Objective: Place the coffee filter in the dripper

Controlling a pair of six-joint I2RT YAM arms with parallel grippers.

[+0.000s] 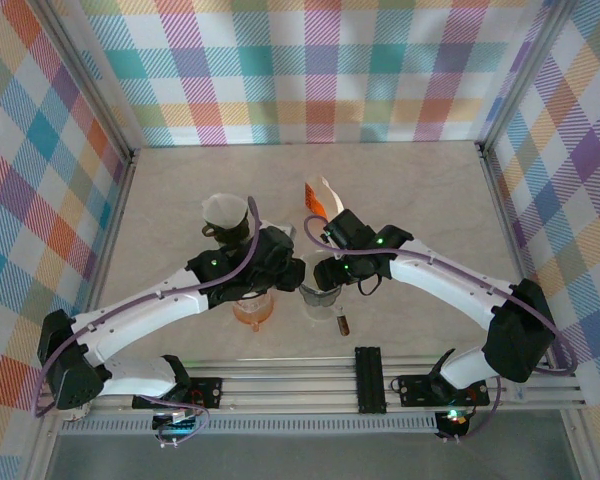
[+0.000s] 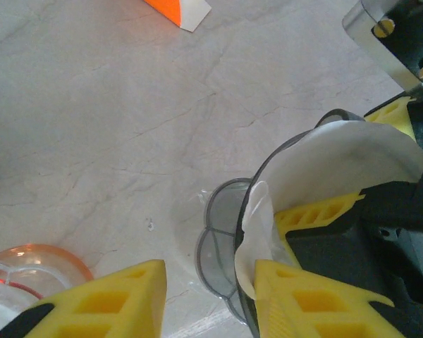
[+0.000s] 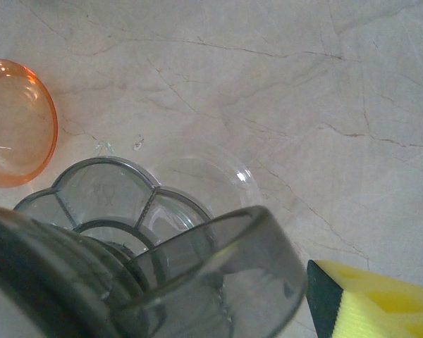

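Note:
The grey smoked dripper (image 2: 264, 176) stands upright, its open mouth (image 2: 218, 246) facing my left wrist camera. The white coffee filter (image 2: 338, 155) lies inside its cone, one edge (image 2: 257, 225) curling over the rim. My right gripper (image 1: 328, 272) is part open at the dripper, with one yellow finger (image 2: 317, 208) over the filter and the other beyond the rim. The dripper's handle loop (image 3: 218, 274) sits by its finger (image 3: 381, 303). My left gripper (image 2: 208, 303) is open beside the dripper, its right finger touching the filter's edge, with bare table between the jaws.
An orange dripper (image 1: 252, 312) stands on the table just left of the grey one, near the front rail. A stack of white filters (image 1: 225, 210) lies behind my left arm. An orange-and-white packet (image 1: 320, 195) lies at the back centre. Plaid walls enclose the table.

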